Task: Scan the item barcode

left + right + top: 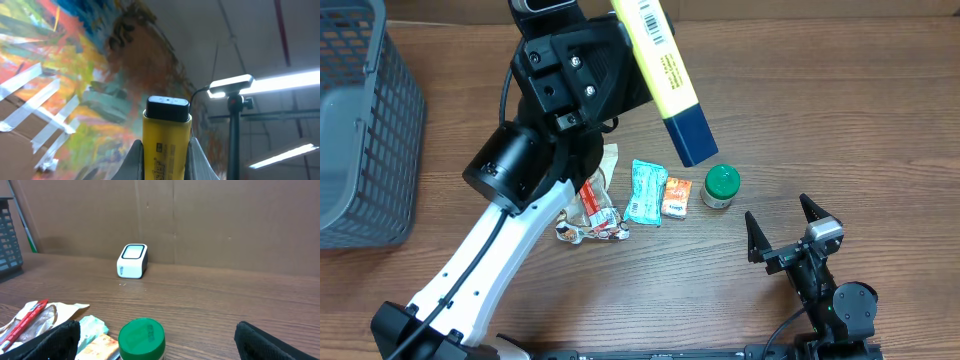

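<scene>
Left gripper clamped on yellow tube, right gripper wide open, empty

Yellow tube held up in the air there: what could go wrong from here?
1. The left gripper pinches the yellow tube around its middle, high above the table; a slip could drop it onto the green-lidded jar or packets.
2. Its barcode faces upward, while the white scanner sits at the table's far edge, so the scan may miss unless the tube gets turned.
</scene>
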You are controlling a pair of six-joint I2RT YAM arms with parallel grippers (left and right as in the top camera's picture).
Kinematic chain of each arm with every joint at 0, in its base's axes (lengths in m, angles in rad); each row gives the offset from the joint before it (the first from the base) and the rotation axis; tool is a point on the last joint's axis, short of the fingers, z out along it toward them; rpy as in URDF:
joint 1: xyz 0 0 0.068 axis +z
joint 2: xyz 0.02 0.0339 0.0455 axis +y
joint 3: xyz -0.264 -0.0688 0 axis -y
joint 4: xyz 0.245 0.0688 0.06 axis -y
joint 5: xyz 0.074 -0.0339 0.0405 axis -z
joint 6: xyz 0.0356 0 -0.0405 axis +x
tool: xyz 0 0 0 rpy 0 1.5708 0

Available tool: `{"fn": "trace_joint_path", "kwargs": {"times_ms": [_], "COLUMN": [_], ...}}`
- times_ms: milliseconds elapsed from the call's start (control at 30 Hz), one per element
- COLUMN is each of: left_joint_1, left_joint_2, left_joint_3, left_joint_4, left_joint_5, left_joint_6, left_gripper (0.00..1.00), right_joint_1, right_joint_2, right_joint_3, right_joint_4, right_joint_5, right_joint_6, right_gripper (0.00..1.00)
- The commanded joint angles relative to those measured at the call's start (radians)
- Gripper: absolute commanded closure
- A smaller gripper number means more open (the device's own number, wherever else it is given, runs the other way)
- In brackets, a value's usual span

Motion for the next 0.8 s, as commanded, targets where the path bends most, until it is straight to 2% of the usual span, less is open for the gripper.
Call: {"fn": "trace_joint_path", "kwargs": {"times_ms": [0, 200, 500, 767], "left_joint_1": [-0.026, -0.026, -0.047, -0.107], "left_joint_2": [-0.018, -0.018, -0.011, -0.023], "left_joint_3": [0.011, 0.011, 0.011, 0.011], "left_joint_4": [0.027, 0.026, 0.027, 0.027], "left_joint_5": [-0.061, -0.027, 0.193, 0.26], "left_joint_6": [-0.001, 0.0, 0.001, 0.0], "left_gripper": [0.95, 0.96, 0.96, 0.96], "right_joint_1": [-0.006, -0.006, -0.006, -0.006], "right_joint_2": [-0.008, -0.008, -0.008, -0.008], "right_joint_3": [-0.011, -0.011, -0.011, -0.011], "right_joint_4": [0.005, 0.005, 0.005, 0.005], "right_joint_5": [0.01, 0.01, 0.01, 0.01], "right_joint_6": [0.007, 0.007, 0.007, 0.007], "right_gripper": [0.0, 0.0, 0.0, 0.0]}}
